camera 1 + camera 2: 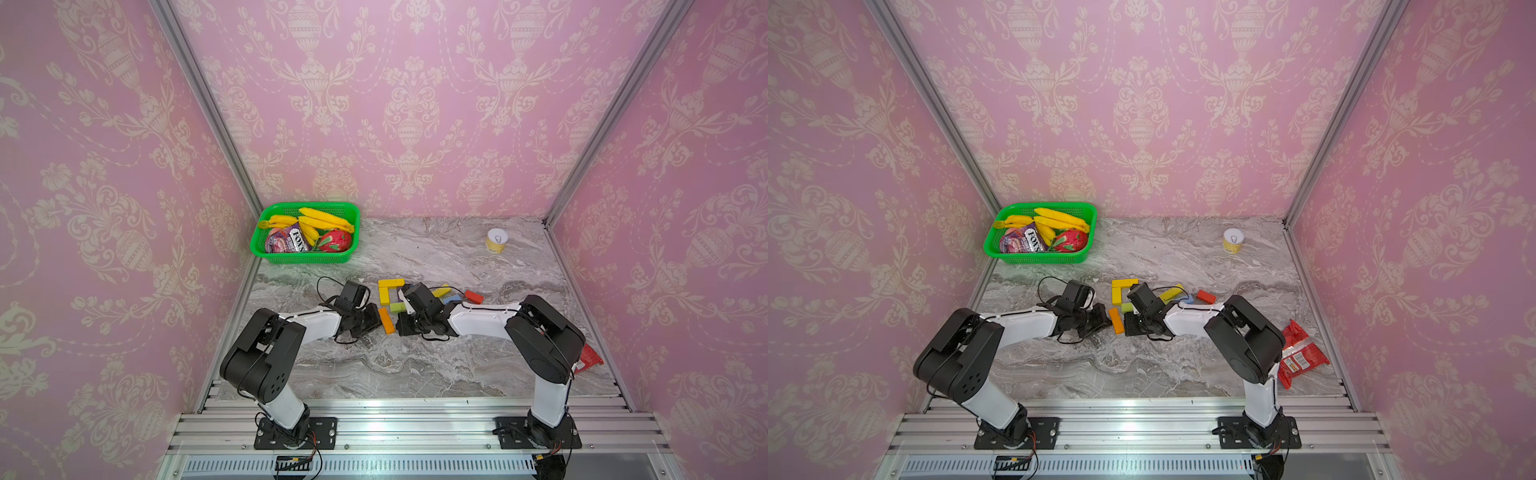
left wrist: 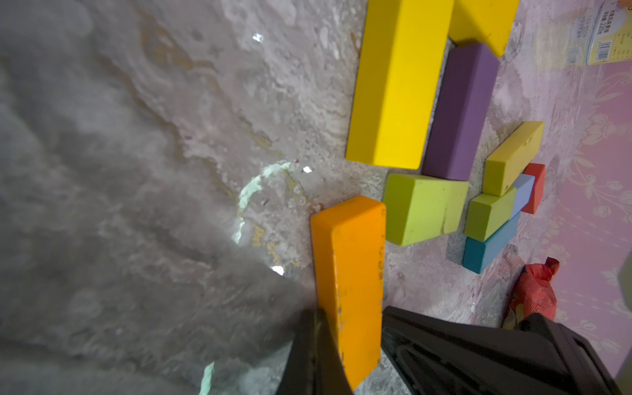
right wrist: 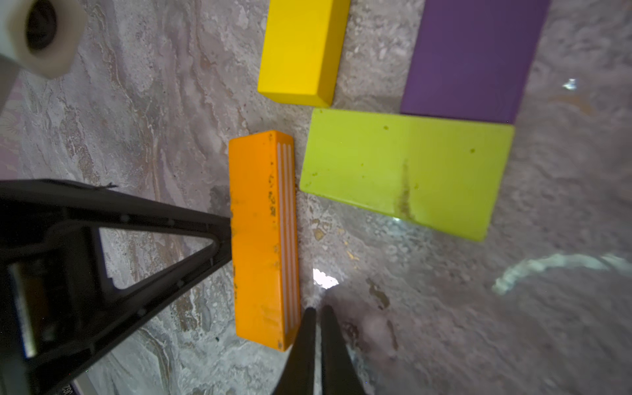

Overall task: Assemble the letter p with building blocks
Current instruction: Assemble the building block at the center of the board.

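Holdings, as we count them, largest first:

- Counter (image 1: 457, 365): grey marbled surface that carries everything below.
- Green basket (image 1: 303, 258): at the far left corner, holding bananas (image 1: 326, 218), a sweets bag and a red fruit.
- Left hand (image 3: 224, 232): closed and empty, its tip pressed against one long side of the orange block (image 3: 261, 239).
- Right hand (image 3: 317, 313): closed and empty, fingers together, its tip against the opposite long side at the end nearest the robot.
- Red snack packet (image 1: 1300, 357): by the right edge, beside the right arm.
- Can (image 1: 496, 240): upright at the far right.
- Building blocks, mid-counter: a long yellow block (image 2: 393, 85) meets a second yellow block (image 2: 485, 20) at a corner. A purple block (image 2: 461, 113) lies alongside the long one. A lime green block (image 2: 420, 208) runs across their nearer ends. The orange block lies flat just past the long yellow's end, with a narrow gap between them.
- Loose cluster further right, all touching: mustard block (image 2: 513, 157), small lime block (image 2: 489, 215), light blue block (image 2: 525, 191), red block (image 2: 537, 184) and teal block (image 2: 489, 248).
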You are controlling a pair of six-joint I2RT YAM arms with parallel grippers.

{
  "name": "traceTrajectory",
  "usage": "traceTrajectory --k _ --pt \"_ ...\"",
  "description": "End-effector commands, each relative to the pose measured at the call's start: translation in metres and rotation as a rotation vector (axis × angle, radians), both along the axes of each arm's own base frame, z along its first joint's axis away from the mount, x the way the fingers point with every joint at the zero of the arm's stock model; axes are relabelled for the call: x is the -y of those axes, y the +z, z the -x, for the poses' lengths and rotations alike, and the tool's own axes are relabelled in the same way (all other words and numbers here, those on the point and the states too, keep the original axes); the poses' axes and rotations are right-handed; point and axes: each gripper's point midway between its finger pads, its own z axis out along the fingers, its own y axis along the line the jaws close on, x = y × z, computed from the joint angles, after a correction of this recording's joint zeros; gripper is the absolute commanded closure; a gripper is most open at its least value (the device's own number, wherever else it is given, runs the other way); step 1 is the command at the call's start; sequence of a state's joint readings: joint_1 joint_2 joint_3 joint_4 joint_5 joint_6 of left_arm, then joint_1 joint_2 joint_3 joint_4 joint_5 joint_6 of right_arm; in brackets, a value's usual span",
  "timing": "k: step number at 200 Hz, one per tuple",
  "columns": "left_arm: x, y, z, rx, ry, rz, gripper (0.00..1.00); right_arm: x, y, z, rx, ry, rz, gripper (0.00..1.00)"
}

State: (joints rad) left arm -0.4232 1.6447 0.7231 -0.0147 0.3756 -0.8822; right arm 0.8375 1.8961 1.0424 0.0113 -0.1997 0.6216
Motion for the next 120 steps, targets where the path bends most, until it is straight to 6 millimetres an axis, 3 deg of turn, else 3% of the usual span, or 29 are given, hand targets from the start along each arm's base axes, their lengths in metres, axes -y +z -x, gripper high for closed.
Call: traceTrajectory --k 1,43,109,120 --pt "-0.013 -0.026 0.01 -0.076 0.034 -0.091 1.0 0.004 -0.017 0.005 -0.055 -0.001 0.031 0.9" --pt "-0.009 -0.019 -0.001 -0.055 0.036 -0.089 1.0 0.002 -0.019 0.004 -0.065 -0.003 0.033 0.9" --pt "-0.018 -0.009 0.004 -0.037 0.056 -0.112 1.0 0.003 -0.024 -0.002 -0.078 -0.021 0.056 0.9" --pt "-0.024 -0.016 0.016 -0.059 0.052 -0.125 1.0 0.005 -0.026 -0.003 -0.081 -0.028 0.067 0.9"
